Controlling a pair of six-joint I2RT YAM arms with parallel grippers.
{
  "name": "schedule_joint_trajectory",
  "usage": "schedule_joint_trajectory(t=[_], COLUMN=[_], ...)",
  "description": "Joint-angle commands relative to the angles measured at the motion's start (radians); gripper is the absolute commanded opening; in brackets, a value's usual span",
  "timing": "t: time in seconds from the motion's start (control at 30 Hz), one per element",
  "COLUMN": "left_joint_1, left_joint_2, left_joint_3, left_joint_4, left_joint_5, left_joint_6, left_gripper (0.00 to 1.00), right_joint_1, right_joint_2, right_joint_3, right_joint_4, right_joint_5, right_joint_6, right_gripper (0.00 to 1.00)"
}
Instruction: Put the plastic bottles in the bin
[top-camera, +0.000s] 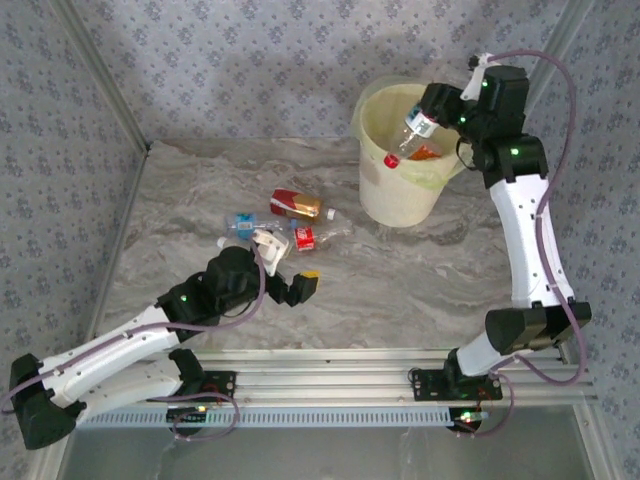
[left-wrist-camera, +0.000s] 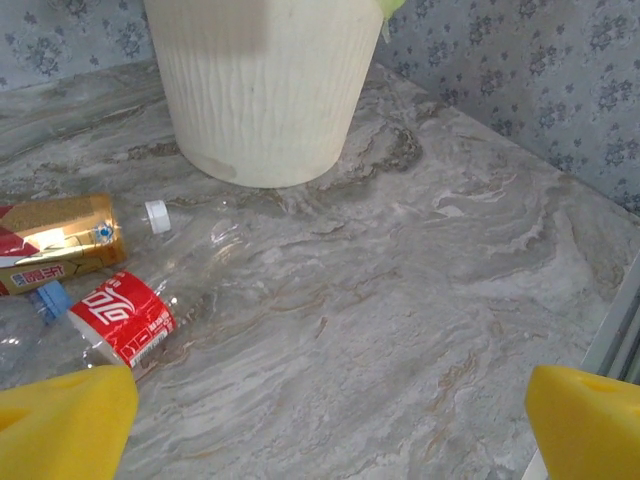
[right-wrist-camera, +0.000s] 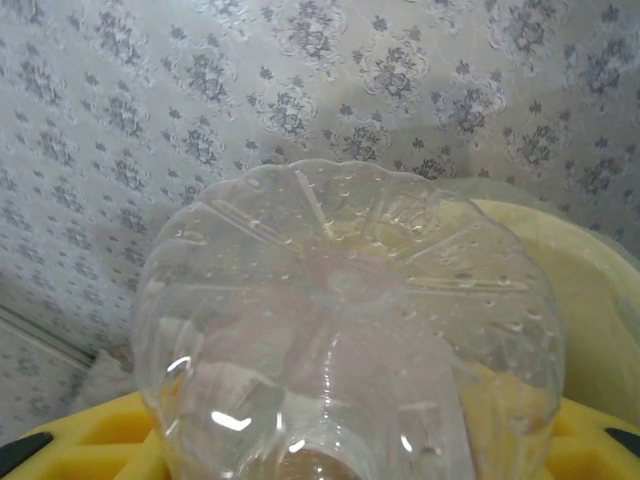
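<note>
Clear red-capped plastic bottle (top-camera: 412, 133), clamped by the right gripper (top-camera: 432, 112), hangs above the tall cream bin (top-camera: 395, 200); release it well inside the rim (top-camera: 376, 100). Left gripper (left-wrist-camera: 325, 425) gapes empty.

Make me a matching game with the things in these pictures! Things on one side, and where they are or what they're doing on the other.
Things:
1. bin
2. left hand
3. gold-label bottle
4. red-capped bottle

Matches:
A. lying on the table
B. held over the bin
C. wide open, holding nothing
D. standing at the table's far right

Pairs: 1-D, 2-C, 3-A, 4-B
</note>
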Motion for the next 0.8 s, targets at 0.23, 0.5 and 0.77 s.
schedule_joint_trajectory(t=[0.23, 0.5, 0.77], left_joint_1=[0.001, 0.063, 0.205], left_joint_2=[-0.012, 0.07, 0.18], left_joint_3=[-0.002, 0.126, 0.231], left_joint_4=[-0.021, -0.213, -0.303], left_joint_5=[-0.011, -0.086, 0.004], left_joint_6=[0.015, 0.097, 0.125], left_gripper=[1.0, 0.99, 0.96], right_joint_1=[-0.141, -0.112, -0.077], right_joint_2=[-0.004, 0.09, 0.182], right_joint_3=[-0.033, 0.098, 0.115], right_joint_4=[0.257, 0.071, -0.039], right_joint_5=[-0.401, -0.104, -0.004], right_joint_6=[0.274, 0.111, -0.013], right_gripper=[0.54, 0.54, 0.56])
